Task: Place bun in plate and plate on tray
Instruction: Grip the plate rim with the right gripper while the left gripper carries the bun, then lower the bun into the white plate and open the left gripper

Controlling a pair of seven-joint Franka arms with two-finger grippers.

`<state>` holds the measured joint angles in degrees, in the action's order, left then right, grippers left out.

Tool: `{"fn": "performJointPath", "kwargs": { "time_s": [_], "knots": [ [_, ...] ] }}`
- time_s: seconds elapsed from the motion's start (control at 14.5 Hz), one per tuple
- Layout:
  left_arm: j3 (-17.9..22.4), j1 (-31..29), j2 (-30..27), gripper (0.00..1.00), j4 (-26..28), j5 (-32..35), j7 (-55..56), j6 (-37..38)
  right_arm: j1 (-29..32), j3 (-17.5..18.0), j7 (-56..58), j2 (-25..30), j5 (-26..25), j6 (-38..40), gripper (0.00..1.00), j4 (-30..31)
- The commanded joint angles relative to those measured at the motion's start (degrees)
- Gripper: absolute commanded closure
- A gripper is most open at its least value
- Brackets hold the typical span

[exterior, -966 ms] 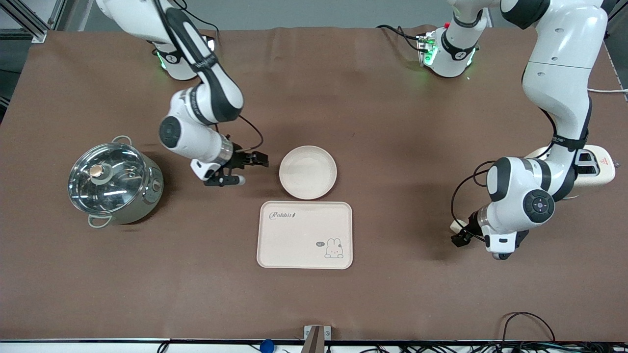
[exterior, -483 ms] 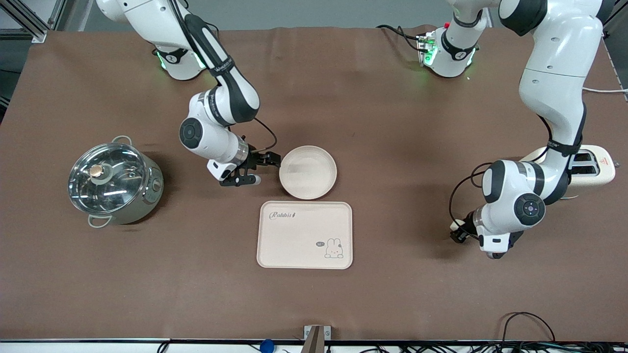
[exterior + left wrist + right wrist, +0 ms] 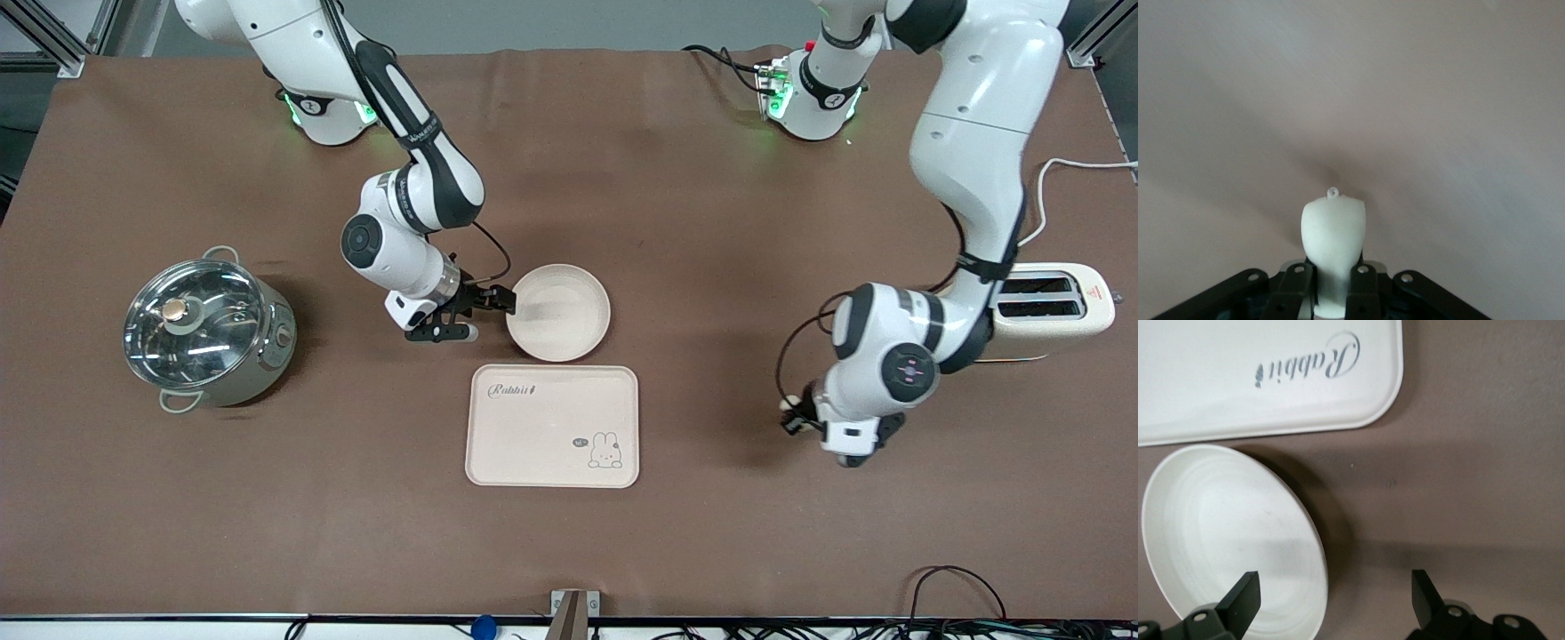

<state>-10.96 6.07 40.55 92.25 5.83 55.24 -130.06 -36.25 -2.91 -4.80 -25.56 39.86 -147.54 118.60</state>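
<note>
The round cream plate (image 3: 558,312) lies on the brown table, just farther from the front camera than the cream "Rabbit" tray (image 3: 552,426). My right gripper (image 3: 480,316) is open at the plate's rim on the side toward the right arm's end. In the right wrist view the gripper (image 3: 1333,597) has one finger over the plate (image 3: 1225,540) and the other outside it, with the tray (image 3: 1258,380) close by. My left gripper (image 3: 794,416) is shut on the pale bun (image 3: 788,405) over bare table toward the left arm's end. In the left wrist view the bun (image 3: 1333,240) stands up between the fingers of the gripper (image 3: 1331,283).
A steel pot with a glass lid (image 3: 206,332) stands toward the right arm's end. A cream toaster (image 3: 1053,309) with a white cable stands toward the left arm's end, close to the left arm's elbow.
My right gripper has moved a little closer to the plate's rim. My left arm has carried the bun toward the middle of the table.
</note>
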Motion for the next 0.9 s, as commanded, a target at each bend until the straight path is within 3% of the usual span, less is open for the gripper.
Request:
{"fn": "performJointPath", "kwargs": {
  "time_s": [0.0,0.41,0.83],
  "knots": [
    [-1.16,5.78,-3.8,0.82,0.74,1.38,5.91,4.11,-0.75,0.1,-1.43,0.0,1.45,-0.02,0.0,-1.52],
    [-3.81,16.86,-5.57,0.81,0.03,1.38,23.92,6.93,-0.84,0.1,-1.61,-3.7,1.62,-0.02,0.0,-5.3],
    [-6.71,22.23,-2.85,0.76,0.03,-0.38,35.97,1.76,-1.37,0.1,-1.61,-4.67,1.71,-0.2,0.0,-5.57]
  ]
}}
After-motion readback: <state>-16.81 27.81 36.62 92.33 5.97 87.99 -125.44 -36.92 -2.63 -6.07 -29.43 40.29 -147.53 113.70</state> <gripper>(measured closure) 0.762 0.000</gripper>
